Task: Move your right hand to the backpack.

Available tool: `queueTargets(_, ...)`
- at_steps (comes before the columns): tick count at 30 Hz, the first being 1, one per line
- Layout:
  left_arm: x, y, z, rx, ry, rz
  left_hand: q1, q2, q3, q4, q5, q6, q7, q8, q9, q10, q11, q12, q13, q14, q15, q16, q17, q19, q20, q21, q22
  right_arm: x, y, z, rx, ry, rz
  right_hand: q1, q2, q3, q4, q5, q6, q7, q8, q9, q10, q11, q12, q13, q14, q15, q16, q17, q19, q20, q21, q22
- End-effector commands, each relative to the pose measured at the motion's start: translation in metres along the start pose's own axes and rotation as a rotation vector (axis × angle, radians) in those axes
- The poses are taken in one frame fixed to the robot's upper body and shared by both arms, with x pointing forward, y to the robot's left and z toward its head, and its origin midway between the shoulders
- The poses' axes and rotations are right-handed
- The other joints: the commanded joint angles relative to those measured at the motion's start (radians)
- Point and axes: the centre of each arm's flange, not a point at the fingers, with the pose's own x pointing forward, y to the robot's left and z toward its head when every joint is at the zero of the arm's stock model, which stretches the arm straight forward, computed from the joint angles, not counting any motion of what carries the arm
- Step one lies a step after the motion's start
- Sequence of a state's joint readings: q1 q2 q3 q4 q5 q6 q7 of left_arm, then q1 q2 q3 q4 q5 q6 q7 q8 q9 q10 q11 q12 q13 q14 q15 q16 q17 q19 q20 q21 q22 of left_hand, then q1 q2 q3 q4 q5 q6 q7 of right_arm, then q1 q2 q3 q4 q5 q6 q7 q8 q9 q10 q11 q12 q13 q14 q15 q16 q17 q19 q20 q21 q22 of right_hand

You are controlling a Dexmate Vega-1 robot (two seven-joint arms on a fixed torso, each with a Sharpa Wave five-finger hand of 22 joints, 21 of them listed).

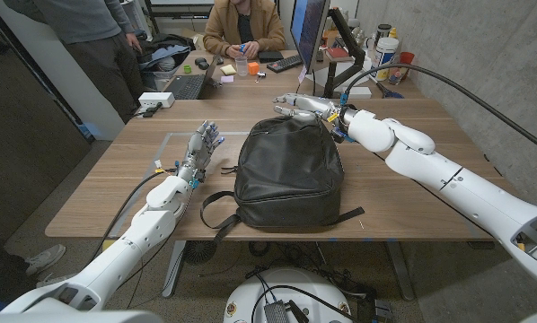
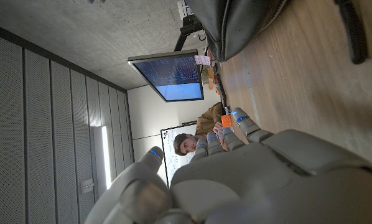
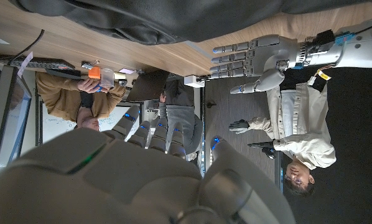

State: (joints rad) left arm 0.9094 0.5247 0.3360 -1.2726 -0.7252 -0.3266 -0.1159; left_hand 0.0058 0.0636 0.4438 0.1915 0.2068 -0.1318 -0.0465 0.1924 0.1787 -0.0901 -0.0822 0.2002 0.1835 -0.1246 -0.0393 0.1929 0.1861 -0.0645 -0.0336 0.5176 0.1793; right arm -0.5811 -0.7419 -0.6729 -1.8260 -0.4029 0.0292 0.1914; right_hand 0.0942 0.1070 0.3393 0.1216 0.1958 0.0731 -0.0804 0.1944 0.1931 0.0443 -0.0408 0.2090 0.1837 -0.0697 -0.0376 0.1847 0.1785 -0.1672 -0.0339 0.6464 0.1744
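Observation:
A black backpack lies flat in the middle of the wooden table, its straps trailing toward the near edge. My right hand hovers at the backpack's far top edge, fingers stretched out and apart, holding nothing. Whether it touches the fabric I cannot tell. The same hand fills the right wrist view, with the backpack beyond its fingers. My left hand stands upright to the left of the bag, fingers spread and empty; it also appears across the table as the left hand. The backpack appears in the left wrist view.
A monitor, laptop, power strip and small items crowd the far end of the table. One person sits behind it, another person stands at the far left. Bottles stand at the far right.

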Motion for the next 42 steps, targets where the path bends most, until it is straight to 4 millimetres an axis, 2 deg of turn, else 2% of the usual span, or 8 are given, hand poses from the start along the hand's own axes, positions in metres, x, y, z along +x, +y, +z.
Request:
queueTargets(1, 0.001, 0.000, -0.002, -0.002, 0.004, -0.001, 0.002, 0.110, -0.004, -0.001, 0.004, 0.004, -0.001, -0.001, 0.006, 0.001, 0.003, 0.005, 0.002, 0.006, -0.027, 0.000, 0.002, 0.004, -0.018, -0.001, 0.001, 0.002, 0.004, 0.001, -0.027, 0.008, 0.015, -0.003, 0.030, -0.009, -0.001, 0.000, -0.005, -0.001, 0.001, 0.002, -0.004, -0.004, -0.001, 0.002, -0.011, -0.014, 0.006, 0.001, -0.004, -0.036, -0.008, 0.005)
queueTargets(9, 0.001, 0.001, -0.002, -0.004, 0.005, 0.002, 0.002, 0.110, -0.004, -0.001, 0.004, 0.004, 0.000, -0.001, 0.006, 0.000, 0.005, 0.004, 0.002, 0.006, -0.026, 0.000, 0.002, 0.005, -0.017, -0.003, 0.001, 0.004, 0.008, 0.001, -0.049, 0.011, 0.040, -0.001, 0.019, -0.015, -0.006, 0.001, -0.007, 0.005, 0.001, 0.002, -0.005, 0.001, 0.000, 0.002, -0.009, -0.009, 0.005, -0.001, 0.000, -0.029, -0.012, 0.005)
queueTargets(42, -0.001, 0.002, -0.005, -0.004, 0.014, 0.005, 0.002, 0.110, -0.006, -0.001, 0.004, 0.004, -0.003, -0.002, 0.006, 0.001, 0.005, 0.002, 0.002, 0.004, -0.028, -0.002, 0.002, 0.007, -0.018, -0.011, 0.002, 0.012, 0.018, 0.004, -0.106, 0.018, 0.082, 0.013, 0.006, -0.026, -0.021, 0.003, -0.015, 0.005, -0.001, 0.002, -0.011, -0.001, -0.001, 0.002, -0.008, -0.009, 0.002, -0.004, 0.006, -0.031, -0.027, 0.005)
